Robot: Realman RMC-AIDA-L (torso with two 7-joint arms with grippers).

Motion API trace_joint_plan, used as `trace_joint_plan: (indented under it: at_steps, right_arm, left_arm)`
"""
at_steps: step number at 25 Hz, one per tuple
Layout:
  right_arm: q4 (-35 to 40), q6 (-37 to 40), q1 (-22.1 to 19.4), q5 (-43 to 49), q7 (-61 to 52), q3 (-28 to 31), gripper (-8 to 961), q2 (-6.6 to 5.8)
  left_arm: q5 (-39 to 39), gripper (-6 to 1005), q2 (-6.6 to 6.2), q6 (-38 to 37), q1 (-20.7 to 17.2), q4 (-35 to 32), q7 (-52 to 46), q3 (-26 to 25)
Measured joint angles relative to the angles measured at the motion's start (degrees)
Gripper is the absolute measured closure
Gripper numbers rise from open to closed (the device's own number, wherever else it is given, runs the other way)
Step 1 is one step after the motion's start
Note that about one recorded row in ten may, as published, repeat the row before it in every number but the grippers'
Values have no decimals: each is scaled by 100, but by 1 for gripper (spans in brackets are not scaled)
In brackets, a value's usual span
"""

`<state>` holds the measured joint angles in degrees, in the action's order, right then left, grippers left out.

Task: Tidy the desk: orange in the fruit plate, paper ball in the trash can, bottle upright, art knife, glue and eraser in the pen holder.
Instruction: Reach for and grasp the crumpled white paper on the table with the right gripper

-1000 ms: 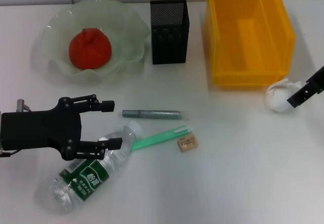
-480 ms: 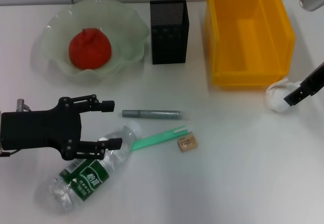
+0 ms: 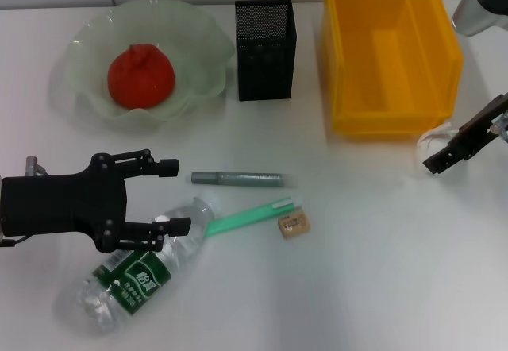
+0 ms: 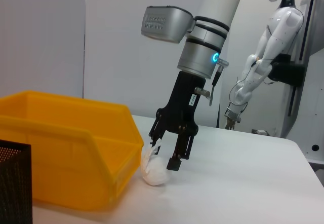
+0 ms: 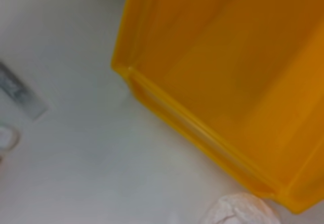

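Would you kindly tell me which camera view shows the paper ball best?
The left wrist view: the paper ball sits whole beside the trash can. The head view mostly hides it behind the right hand; the right wrist view crops it.

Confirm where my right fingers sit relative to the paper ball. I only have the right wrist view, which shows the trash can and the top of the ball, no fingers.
Observer: In the left wrist view, the right gripper points down over the paper ball. Its fingers are open, one on each side of the ball's top.
Operator: Ball lifted?
Observer: No. It rests on the table, right by the trash can's corner.
Operator: Left arm?
Observer: The left gripper is open, low over the neck end of the bottle, which lies on its side.
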<state>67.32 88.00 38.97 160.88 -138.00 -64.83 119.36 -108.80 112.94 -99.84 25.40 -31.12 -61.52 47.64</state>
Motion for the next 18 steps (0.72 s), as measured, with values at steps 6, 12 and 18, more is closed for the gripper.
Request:
trace_joint_plan:
  at_steps: [6,12,18]
  right_arm:
    - [-137,-314,-108,-275,146,3,169,2]
    - [-261,-463,-154,-388,239,6,171,-3]
    - [-332,-518,-171,-391,280,6,174,-7]
  left_arm:
    - [0,158,0,0,-1,-8,2,-4]
    - [0,157,0,-3,-4,-44,0,-8]
    - [0,158,0,-12,7,-61,0,-27]
